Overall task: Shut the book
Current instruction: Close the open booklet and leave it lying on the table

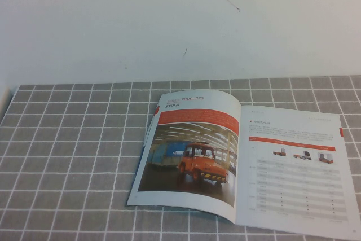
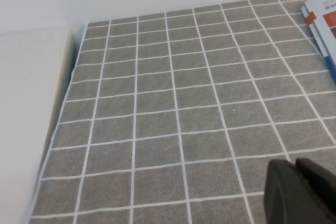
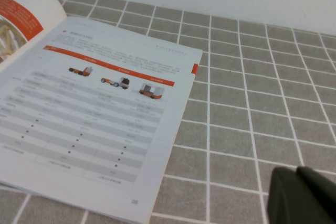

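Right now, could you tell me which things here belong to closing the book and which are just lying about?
For the job: open book; left gripper, over cloth left of it; right gripper, by its right page.
Just there: checked tablecloth; white wall.

Tabletop (image 1: 67, 156) left of the book (image 1: 242, 162) is bare cloth, open from near edge to the far wall (image 1: 169, 21). Book fills centre-right. Its left page bulges up w/ loose page edges fanned at the left side; the right page lies flat. Free cloth on the book's far side and to its right. White ledge (image 2: 26, 119) bounds the tabletop's left edge. Left gripper (image 2: 299, 192) is over bare cloth, well apart from the book. Right gripper (image 3: 302, 198) is over bare cloth, nr the book's right page.
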